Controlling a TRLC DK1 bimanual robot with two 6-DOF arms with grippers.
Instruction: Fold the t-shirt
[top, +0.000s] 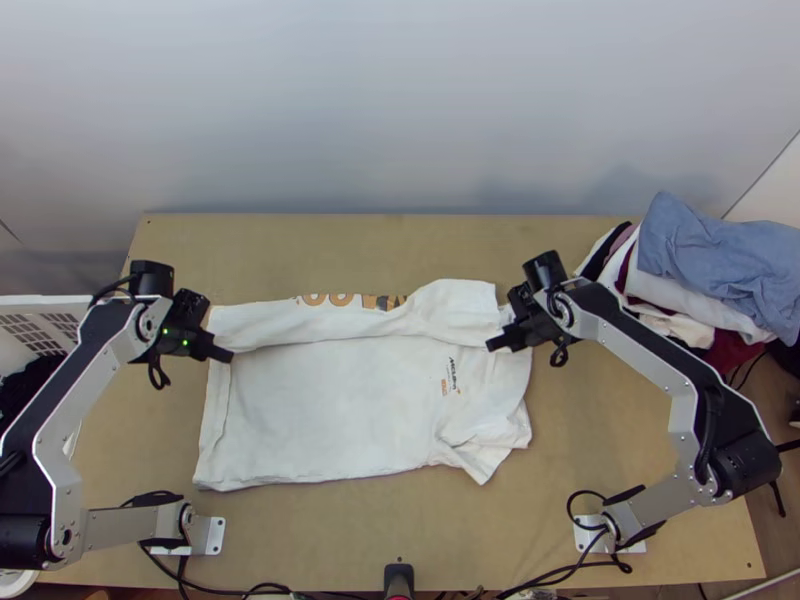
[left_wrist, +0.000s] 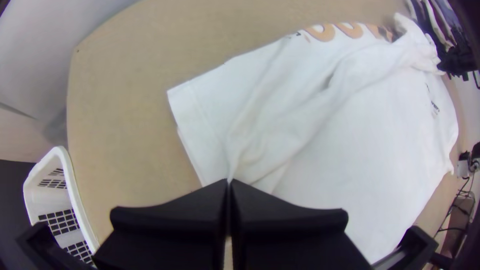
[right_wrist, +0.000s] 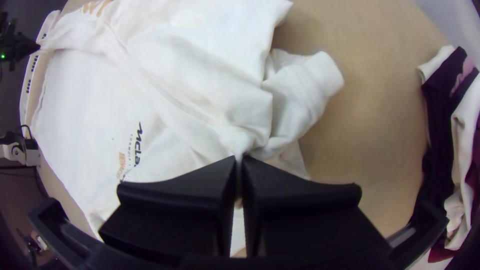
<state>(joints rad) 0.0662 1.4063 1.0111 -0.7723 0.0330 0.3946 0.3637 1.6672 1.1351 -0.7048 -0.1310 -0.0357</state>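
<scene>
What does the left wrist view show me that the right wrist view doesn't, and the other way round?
Left wrist view: the table's far left corner and, close up, the left gripper closed on the folded flap near the hem.

Right wrist view: the right gripper closed on the flap's other end, a bunched part, likely a sleeve, and a maroon garment.

Both: the white t-shirt, its orange print and the basket.

Soft, fairly bright light spreads evenly across the light wooden table, with faint shadows low on the pale far wall at the right. Both wrist views bend the table's straight edges and darken at the corners.
</scene>
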